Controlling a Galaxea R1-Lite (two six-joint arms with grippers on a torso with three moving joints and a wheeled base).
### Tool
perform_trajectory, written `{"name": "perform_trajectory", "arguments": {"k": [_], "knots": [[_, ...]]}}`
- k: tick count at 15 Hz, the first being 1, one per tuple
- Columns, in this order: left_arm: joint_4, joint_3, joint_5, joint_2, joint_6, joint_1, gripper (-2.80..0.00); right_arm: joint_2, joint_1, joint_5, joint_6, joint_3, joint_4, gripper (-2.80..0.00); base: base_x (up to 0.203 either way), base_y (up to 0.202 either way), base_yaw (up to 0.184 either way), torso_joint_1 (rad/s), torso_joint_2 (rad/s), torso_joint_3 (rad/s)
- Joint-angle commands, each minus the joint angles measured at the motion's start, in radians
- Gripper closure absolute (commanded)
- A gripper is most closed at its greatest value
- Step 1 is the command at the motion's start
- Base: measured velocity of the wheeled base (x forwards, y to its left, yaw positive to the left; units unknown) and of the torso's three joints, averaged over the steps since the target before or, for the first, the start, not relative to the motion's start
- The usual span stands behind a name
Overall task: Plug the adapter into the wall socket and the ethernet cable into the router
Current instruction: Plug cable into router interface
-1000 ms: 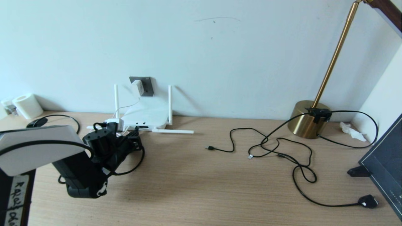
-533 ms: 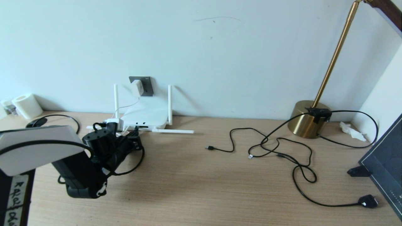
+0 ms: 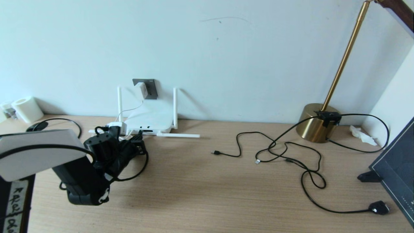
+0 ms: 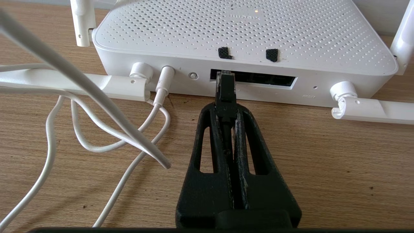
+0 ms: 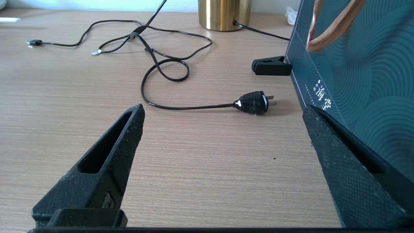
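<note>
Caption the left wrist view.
Left tool shut on the ethernet cable plug at the router port row.

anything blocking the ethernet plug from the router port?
Nothing visible. The left tool is shut on the ethernet cable, plug tip right at the router port slot. The white cord lies off to one side.

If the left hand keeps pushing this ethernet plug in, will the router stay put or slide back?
The router looks like a light, thin plastic shell, so it will probably slide on the smooth desk. Its two upright antennas stand near the wall, which may stop it. The ethernet cable looks stiff only near the plug.
</note>
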Motion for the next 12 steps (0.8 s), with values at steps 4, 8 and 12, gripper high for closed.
{"name": "perform_trajectory", "arguments": {"k": [4,8,12], "knots": [[-0.007,0.005,0.001,-0.002,0.000,0.000,0.00,0.000,0.000,0.000,0.000,0.011,-0.001,-2.80,0.000,0.000,0.000,0.000,0.00,0.000],[-0.007,0.004,0.001,0.001,0.000,0.003,0.00,0.000,0.000,0.000,0.000,0.011,-0.001,-2.80,0.000,0.000,0.000,0.000,0.00,0.000],[-0.007,0.001,0.001,0.004,0.000,0.008,0.00,0.000,0.000,0.000,0.000,0.011,-0.001,-2.80,0.000,0.000,0.000,0.000,0.00,0.000]]}}
